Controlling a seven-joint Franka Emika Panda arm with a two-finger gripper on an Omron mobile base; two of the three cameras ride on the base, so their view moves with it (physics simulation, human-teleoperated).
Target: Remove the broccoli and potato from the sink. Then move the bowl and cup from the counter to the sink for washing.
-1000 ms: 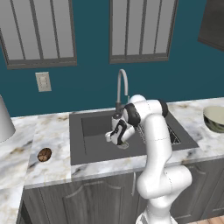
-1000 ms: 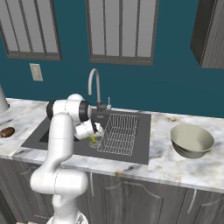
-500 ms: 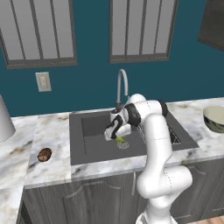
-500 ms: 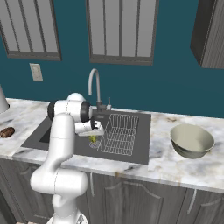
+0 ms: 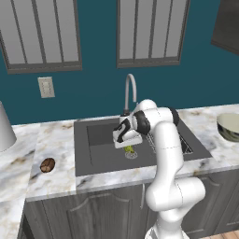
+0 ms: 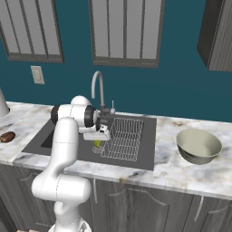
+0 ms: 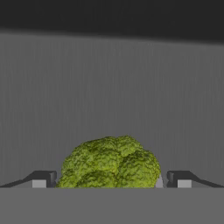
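The tool (image 7: 111,179) is lowered into the sink (image 5: 100,149), its fingers spread wide apart with one tip on each side of the broccoli (image 7: 110,162). In the hand view a narrow gap shows between each fingertip and the floret, so nothing is clamped. The broccoli rests on the dark grey basin floor, at the round drain (image 5: 132,155), as the left base view shows. The basin floor to the left of the tool, toward the left wall, is bare. The curved chrome faucet (image 5: 130,95) rises from the back rim directly behind the arm's wrist, close above the working zone.

The wire rack (image 6: 122,138) occupies the right part of the recess, just beside the tool in the right base view, limiting room on that side.

The potato (image 5: 47,165) lies on the marble tabletop (image 5: 58,140) left of the sink, near the front edge and well apart from the basin rim.

The bowl (image 6: 198,146) stands upright on the tabletop to the right of the sink, apart from the rack and close to the front edge. Its cream interior holds nothing.

A pale rounded object (image 5: 4,128) stands at the far left of the tabletop; its identity cannot be determined.
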